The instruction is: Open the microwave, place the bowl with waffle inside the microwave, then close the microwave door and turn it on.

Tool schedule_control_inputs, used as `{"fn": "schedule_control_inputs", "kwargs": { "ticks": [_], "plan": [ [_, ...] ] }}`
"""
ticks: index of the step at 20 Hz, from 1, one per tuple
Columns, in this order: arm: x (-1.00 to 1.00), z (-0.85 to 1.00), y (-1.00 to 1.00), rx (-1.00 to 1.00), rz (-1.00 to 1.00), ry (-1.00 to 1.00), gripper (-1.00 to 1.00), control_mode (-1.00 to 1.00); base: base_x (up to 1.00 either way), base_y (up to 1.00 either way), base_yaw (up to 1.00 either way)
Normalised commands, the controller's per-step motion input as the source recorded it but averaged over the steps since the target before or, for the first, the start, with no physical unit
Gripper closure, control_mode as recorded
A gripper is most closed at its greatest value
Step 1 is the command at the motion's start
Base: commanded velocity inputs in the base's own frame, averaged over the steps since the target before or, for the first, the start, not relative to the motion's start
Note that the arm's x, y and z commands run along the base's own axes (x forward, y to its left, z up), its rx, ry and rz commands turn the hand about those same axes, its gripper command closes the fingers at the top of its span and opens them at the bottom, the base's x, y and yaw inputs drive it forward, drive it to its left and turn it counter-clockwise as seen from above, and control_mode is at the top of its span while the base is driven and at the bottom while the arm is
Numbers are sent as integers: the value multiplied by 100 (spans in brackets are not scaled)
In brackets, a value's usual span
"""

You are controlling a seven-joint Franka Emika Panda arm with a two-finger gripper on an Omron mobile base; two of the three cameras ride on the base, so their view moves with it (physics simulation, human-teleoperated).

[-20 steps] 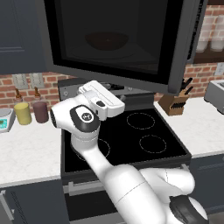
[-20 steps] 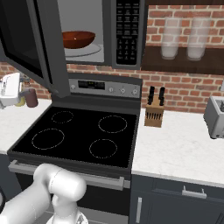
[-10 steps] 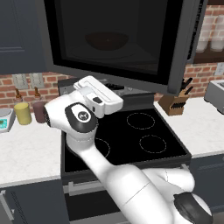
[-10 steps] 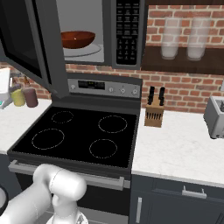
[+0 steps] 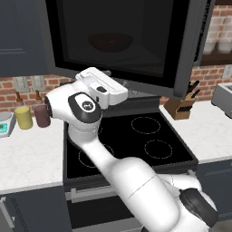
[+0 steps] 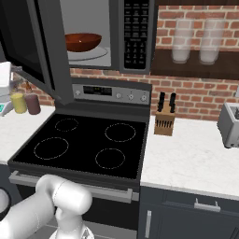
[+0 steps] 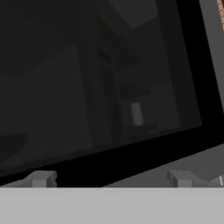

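inside the microwave point(image 6: 100, 35), up above the stove point(image 6: 84, 144), the bowl point(image 6: 82, 42) sits on the round glass turntable point(image 6: 88, 54) against the light grey interior; from the right base view the waffle cannot be made out inside it. through the dark glass in the left base view the bowl point(image 5: 110, 41) shows only as a dim shape. the microwave door point(image 5: 120, 38) stands swung open toward the near left, its black window facing the arm. the gripper point(image 7: 111, 178) is on the near side of that door, close up to the glass, with its two fingertips point(image 7: 40, 179) spread wide and nothing between them. so the door lies between the gripper and the bowl. the button panel point(image 6: 136, 32) is on the microwave's right side. left of the stove, on the white counter point(image 5: 27, 154), a yellow canister point(image 5: 23, 117) and a maroon canister point(image 5: 42, 115) stand just beside each other near the brick wall. to the right, a knife block point(image 6: 164, 121) stands on the counter, with open counter around it.
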Motion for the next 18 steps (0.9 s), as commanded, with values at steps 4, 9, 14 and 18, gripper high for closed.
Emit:
{"fn": "schedule_control_inputs", "kwargs": {
  "ticks": [4,9,14,18],
  "plan": [
    [65,5,-27,3,13,5,-100,-100,0,0,0],
    [54,0,-45,3,21,5,-100,-100,0,0,0],
    [45,0,-55,4,24,3,-100,-100,0,0,0],
    [27,0,-59,2,27,0,-100,-100,0,0,0]
  ]
}}
